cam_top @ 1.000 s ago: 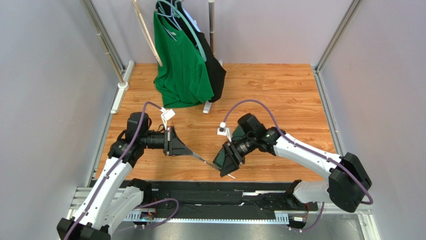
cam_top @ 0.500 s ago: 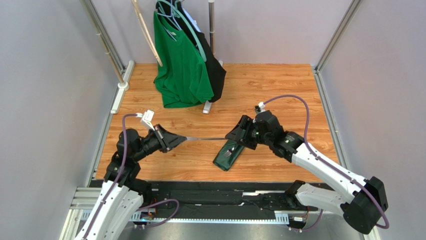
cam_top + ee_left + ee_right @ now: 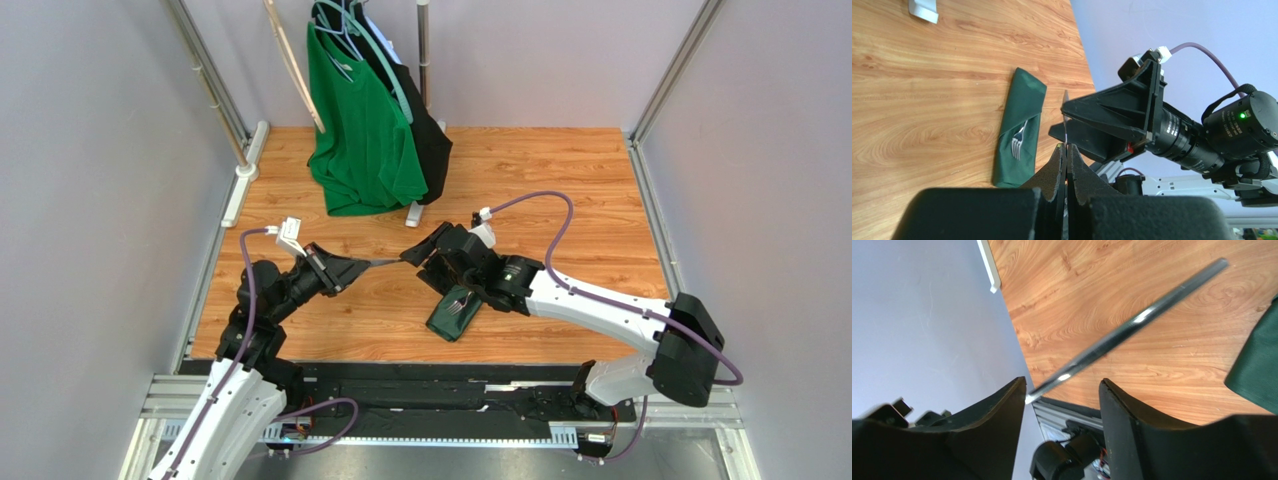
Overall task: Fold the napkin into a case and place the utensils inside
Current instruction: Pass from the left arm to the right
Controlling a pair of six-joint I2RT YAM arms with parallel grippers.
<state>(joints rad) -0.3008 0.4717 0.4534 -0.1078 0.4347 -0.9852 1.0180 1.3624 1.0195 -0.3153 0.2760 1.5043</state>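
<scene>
Top external view: wood surface (image 3: 560,190) with a bright green T-shirt (image 3: 362,130) hanging at the far edge. Dark green case (image 3: 445,323) lies flat near the front middle, just below the right arm, with fork (image 3: 458,303) tines showing in its fold. Left pincer (image 3: 352,268) is clamped tight on one end of a slim silver utensil (image 3: 385,262), held off the surface. Right pincer (image 3: 420,250) is spread wide, fingers either side of the utensil's free end, not gripping it.
</scene>
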